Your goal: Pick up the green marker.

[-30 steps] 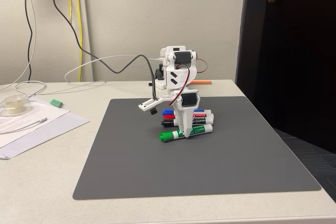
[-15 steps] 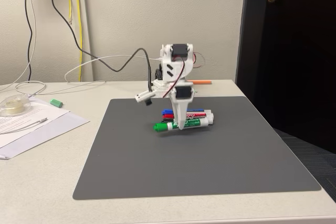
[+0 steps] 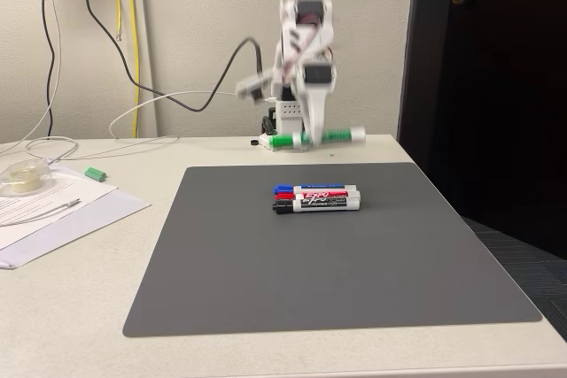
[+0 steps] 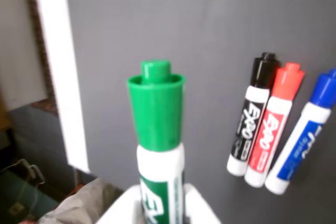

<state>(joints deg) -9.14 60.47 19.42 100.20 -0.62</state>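
The gripper (image 3: pixel 312 137) is seen raised well above the worktop (image 3: pixel 80 272) in the fixed view, pinched on the green marker (image 3: pixel 317 137), which is held level in the air, green cap to the left. In the wrist view the green marker (image 4: pixel 157 145) is clamped between the white fingers (image 4: pixel 197 208) at the bottom edge, its cap pointing up the picture. Below, on the dark grey mat (image 3: pixel 354 272), three markers are left lying side by side and touching: the blue marker (image 3: pixel 314 189), the red marker (image 3: pixel 319 195) and the black marker (image 3: pixel 317 204). Open mat is seen on every side of them. Near the worktop's left edge, sheets of paper (image 3: pixel 53 214), a roll of tape (image 3: pixel 22 177) and a small green piece (image 3: pixel 96 172) are found, well apart from the mat. Cables (image 3: pixel 133 50) are hung on the wall behind.
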